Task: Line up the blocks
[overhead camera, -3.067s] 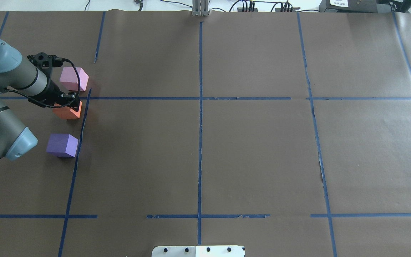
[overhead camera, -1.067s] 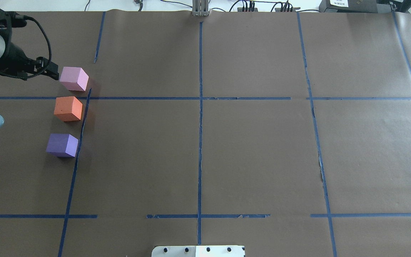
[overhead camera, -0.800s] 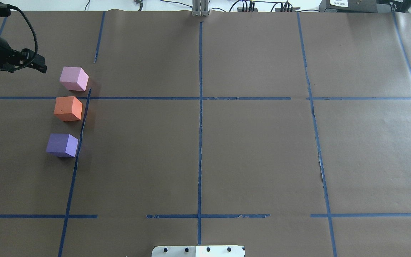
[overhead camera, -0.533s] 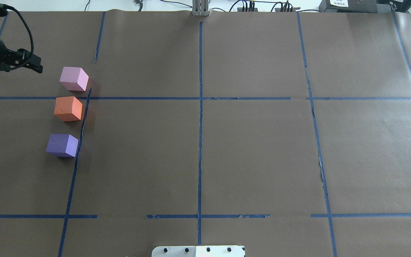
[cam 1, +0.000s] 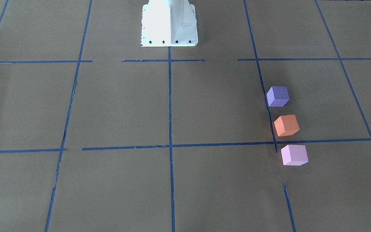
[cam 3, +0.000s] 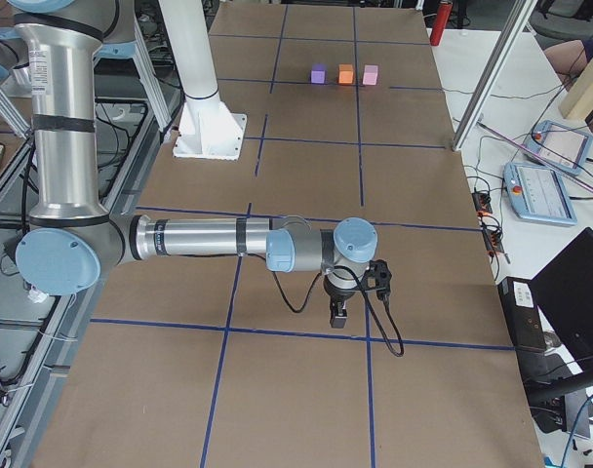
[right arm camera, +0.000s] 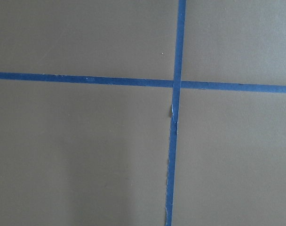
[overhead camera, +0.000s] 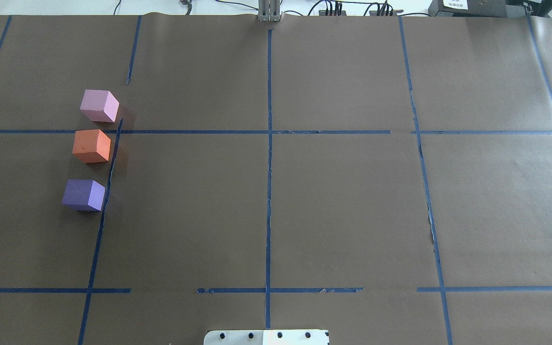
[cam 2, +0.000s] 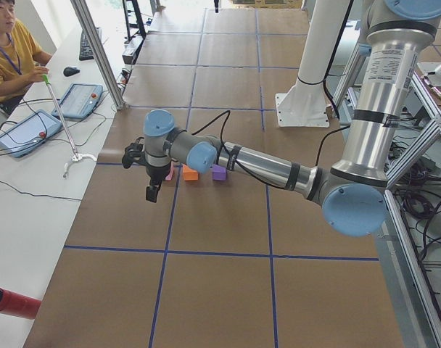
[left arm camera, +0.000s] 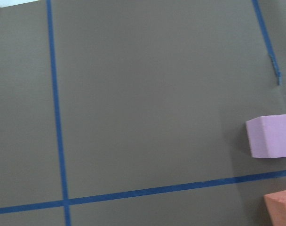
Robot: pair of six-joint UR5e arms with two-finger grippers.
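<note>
Left gripper (cam 2: pixel 152 196) has withdrawn leftward, clear of pink block (overhead camera: pixel 98 106), orange block (overhead camera: pixel 92 145) and purple block (overhead camera: pixel 84 194), standing apart in a far-to-near row at left, so the line appears complete; its jaws, and those of the right gripper (cam 3: pixel 337 320), cannot be judged.

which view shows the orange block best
The overhead exterior view: the orange block is whole, sharp, unobstructed. Front-facing shows it whole too; side views show it small; left wrist catches only a corner; right wrist misses it.
</note>
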